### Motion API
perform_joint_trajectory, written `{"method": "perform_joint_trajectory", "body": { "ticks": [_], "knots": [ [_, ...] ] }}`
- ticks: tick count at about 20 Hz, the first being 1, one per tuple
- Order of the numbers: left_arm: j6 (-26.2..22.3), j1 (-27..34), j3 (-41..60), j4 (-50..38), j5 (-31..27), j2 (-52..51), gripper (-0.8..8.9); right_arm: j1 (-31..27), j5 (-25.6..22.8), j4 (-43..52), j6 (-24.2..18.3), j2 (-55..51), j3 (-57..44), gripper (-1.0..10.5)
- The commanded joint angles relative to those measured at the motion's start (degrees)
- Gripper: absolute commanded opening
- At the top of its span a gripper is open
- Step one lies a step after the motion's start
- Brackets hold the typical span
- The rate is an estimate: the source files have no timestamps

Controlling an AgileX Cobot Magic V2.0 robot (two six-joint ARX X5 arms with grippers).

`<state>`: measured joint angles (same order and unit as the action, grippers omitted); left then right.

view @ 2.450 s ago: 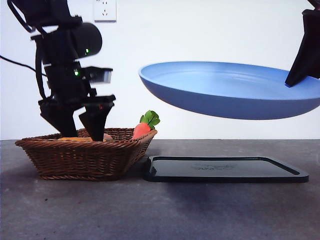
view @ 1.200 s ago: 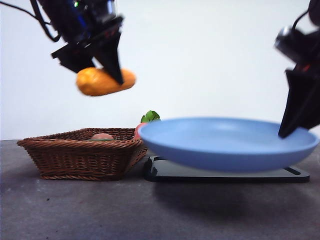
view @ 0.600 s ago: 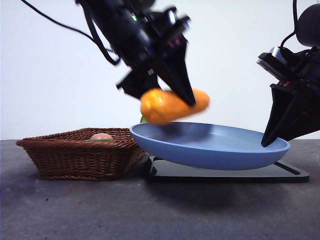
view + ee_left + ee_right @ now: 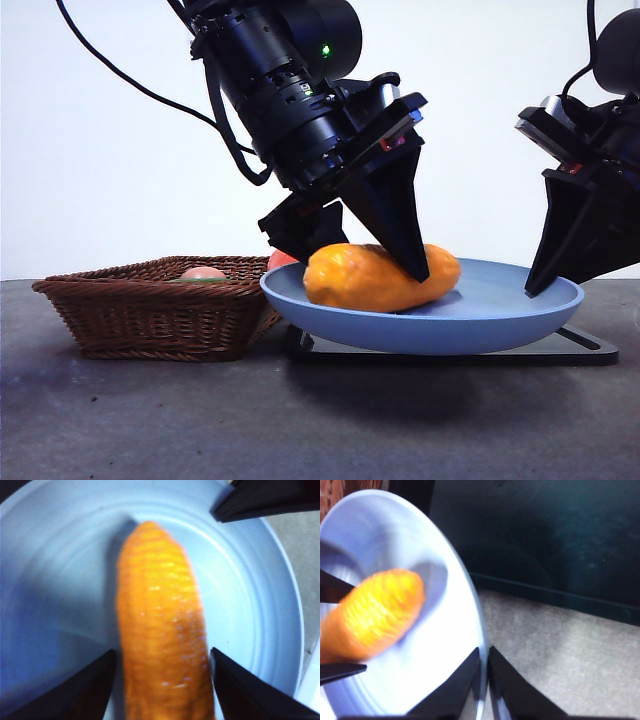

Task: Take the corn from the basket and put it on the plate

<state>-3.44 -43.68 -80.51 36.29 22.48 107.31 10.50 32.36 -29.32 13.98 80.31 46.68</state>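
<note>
Corn (image 4: 375, 278): lowered since half-second-earlier frame, now resting in plate (image 4: 480, 330), between left gripper (image 4: 161, 680) jaws, which are opening. Plate: rim pinched in right gripper (image 4: 484, 672) jaws, above black tray (image 4: 585, 350). Basket (image 4: 150, 310): beside, peach-coloured item (image 4: 203, 272) inside.

Black tray (image 4: 585, 349), peach-coloured item (image 4: 203, 272).

The corn (image 4: 380, 279) looks bumpy and slightly glossy, the plate (image 4: 430, 330) smooth plastic, and the basket (image 4: 150, 315) rough woven wicker.
</note>
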Motion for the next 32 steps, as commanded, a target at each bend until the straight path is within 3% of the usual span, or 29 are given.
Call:
{"method": "perform_joint_trajectory", "body": {
  "ticks": [1,9,17,29,32],
  "knots": [
    [0.1,-0.4,-0.8,0.2,0.1,0.7,3.14,0.2,0.7,0.3,0.2,0.7,1.0,0.0],
    [1.0,-0.3,-0.9,0.3,0.1,-9.6,3.13,-0.1,-0.7,0.4,-0.5,0.7,1.0,0.0],
    [1.6,-0.2,-0.9,1.0,0.1,-21.8,3.13,-4.2,-0.8,1.4,-0.5,1.8,2.9,0.0],
    [2.5,-0.2,-0.9,4.4,0.1,-26.2,3.13,-6.3,-1.0,0.1,-1.4,22.4,21.8,0.0],
    [2.7,-0.2,-0.9,4.5,0.1,-26.2,3.13,-6.3,-3.1,0.1,-1.6,25.0,23.5,0.0]
  ]
}}
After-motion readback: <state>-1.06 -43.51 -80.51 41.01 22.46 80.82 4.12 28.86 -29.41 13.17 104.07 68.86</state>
